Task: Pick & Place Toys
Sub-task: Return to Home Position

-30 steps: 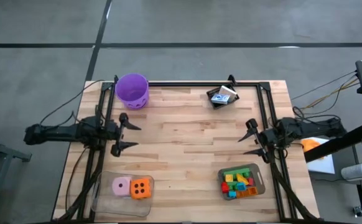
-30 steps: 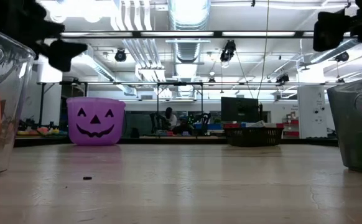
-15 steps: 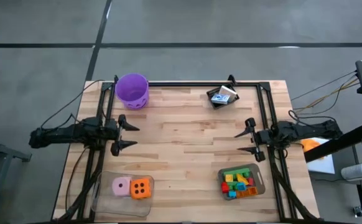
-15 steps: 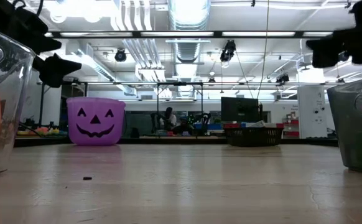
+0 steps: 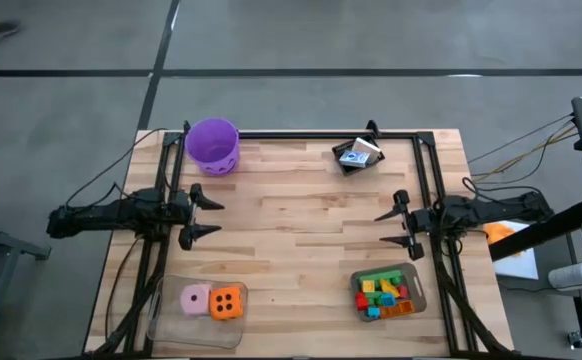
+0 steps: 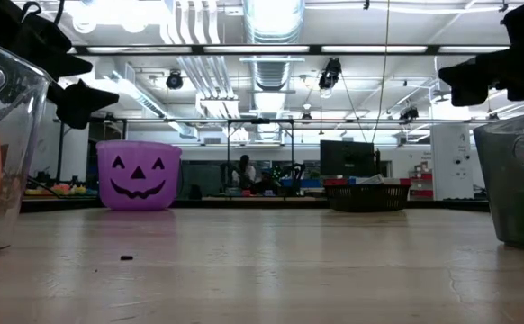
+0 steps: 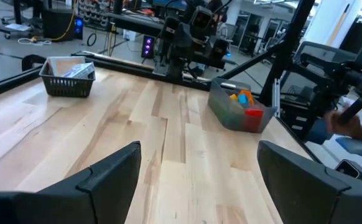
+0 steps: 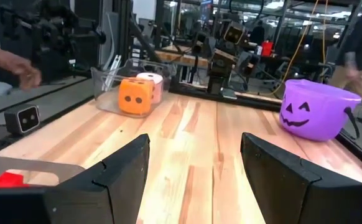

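- The left arm (image 5: 111,214) and the right arm (image 5: 486,208) are alike: dark, nearly black, made of slim segments linked by thicker joints.
- Each arm ends in a two-finger tool, the left gripper (image 5: 219,220) and the right gripper (image 5: 379,229). Seen from above, the fingers taper to sharp points.
- In the left wrist view, the left fingers (image 7: 109,177) are matte charcoal wedges with flat faces and bevelled edges.
- The right fingers (image 8: 116,168) have the same colour and cut.
- A thin dark cable (image 5: 111,170) curves along the left arm.
- Thin side cables (image 5: 521,140) run off beside the right arm.
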Controlling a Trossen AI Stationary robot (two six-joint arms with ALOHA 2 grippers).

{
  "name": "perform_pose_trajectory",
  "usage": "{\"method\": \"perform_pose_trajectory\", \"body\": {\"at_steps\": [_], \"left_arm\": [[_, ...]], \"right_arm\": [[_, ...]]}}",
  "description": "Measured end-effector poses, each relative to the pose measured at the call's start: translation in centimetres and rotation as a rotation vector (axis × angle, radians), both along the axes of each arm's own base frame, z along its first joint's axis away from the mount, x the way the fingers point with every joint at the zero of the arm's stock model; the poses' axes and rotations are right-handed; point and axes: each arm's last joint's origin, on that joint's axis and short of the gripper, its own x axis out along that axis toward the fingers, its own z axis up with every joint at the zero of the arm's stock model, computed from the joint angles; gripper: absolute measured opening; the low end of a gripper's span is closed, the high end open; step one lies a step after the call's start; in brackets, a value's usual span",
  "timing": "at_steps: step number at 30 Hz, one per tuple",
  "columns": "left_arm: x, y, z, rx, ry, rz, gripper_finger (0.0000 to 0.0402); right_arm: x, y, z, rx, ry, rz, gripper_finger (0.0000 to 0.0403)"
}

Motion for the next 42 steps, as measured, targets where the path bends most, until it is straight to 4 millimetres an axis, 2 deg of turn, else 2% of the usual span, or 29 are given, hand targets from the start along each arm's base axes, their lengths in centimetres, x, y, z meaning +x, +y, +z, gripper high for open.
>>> {"method": "perform_pose_trajectory", "body": {"at_steps": [19, 42], "left_arm": [[0.00, -0.01, -0.02, 0.004, 0.001, -0.002, 0.0323], [0.00, -0.01, -0.04, 0.004, 0.002, -0.002, 0.0324]], "right_arm": [[0.41, 0.08, -0.25, -0.009, 0.069, 0.003, 0.0250], [0.45, 0.08, -0.27, -0.009, 0.072, 0.003, 0.0250]]}}
